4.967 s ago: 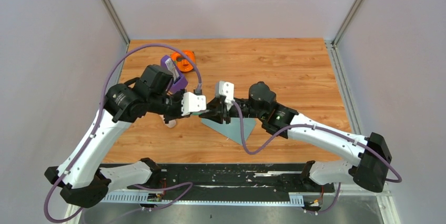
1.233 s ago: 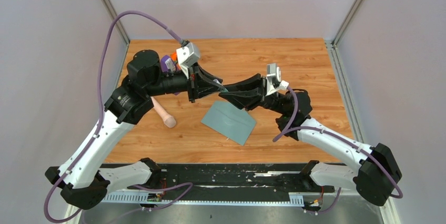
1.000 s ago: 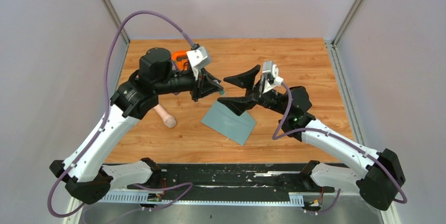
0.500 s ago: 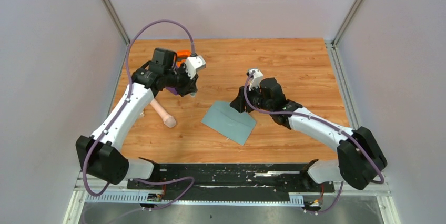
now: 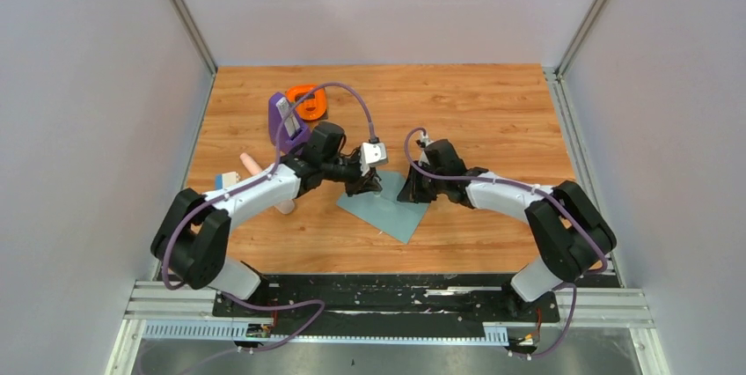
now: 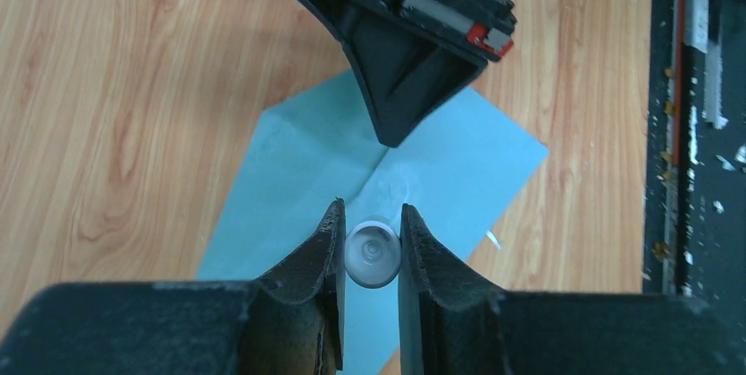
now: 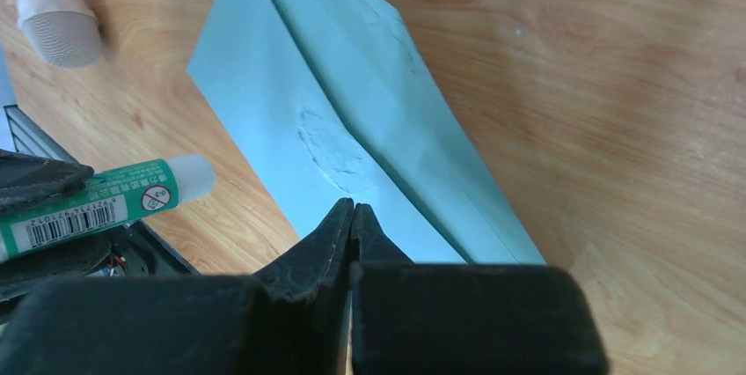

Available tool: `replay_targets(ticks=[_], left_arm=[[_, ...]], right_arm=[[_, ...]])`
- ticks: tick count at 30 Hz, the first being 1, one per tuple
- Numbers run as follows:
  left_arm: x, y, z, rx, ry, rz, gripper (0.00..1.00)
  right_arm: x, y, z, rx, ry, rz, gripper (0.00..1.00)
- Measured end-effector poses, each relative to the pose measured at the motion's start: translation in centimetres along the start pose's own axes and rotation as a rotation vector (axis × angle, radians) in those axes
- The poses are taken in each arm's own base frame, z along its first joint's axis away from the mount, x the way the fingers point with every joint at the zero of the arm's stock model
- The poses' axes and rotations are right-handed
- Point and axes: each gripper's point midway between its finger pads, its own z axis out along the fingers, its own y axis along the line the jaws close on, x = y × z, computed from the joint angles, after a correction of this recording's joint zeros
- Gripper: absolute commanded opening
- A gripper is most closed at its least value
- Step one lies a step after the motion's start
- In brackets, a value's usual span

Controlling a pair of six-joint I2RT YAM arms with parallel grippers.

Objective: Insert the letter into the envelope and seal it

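Observation:
The grey-teal envelope [image 5: 389, 209] lies flat at the table's middle, its flap open, away from the body, with a shiny smear [image 7: 330, 150] on the body. The letter does not show in any view. My left gripper [image 5: 364, 184] is low over the envelope's left part, shut on a green-labelled glue stick [image 7: 106, 202] whose round white tip [image 6: 373, 253] points down at the paper. My right gripper [image 7: 354, 208] is shut, with nothing between its fingers. Its tips rest on the envelope [image 6: 290, 172] by the smear, close to the right of the left gripper.
A pinkish cylinder [image 7: 51, 7] lies left of the envelope, partly under the left arm. A purple holder [image 5: 287, 120] and an orange object [image 5: 309, 100] stand at the back left. The black base rail [image 6: 695, 128] runs along the near edge.
Both arms came down from above the table to the envelope. The right gripper went from wide open to shut. The left gripper kept the glue stick.

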Motion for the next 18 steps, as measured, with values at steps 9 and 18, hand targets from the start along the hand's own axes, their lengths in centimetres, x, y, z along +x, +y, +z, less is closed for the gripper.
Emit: replay_targets(ticks=[9,18], left_arm=[[1.8,-0.2,4.3,0.0,-0.054,-0.036,0.0],[2.2,0.4,5.2,-0.062,-0.086,-0.041,0.0]], right_arm=[[2.2,-2.7,0.7,0.069,0.062,0.049,0.0],[2.9,-3.2,1.1,0.076,0.082,0.047,0.0]])
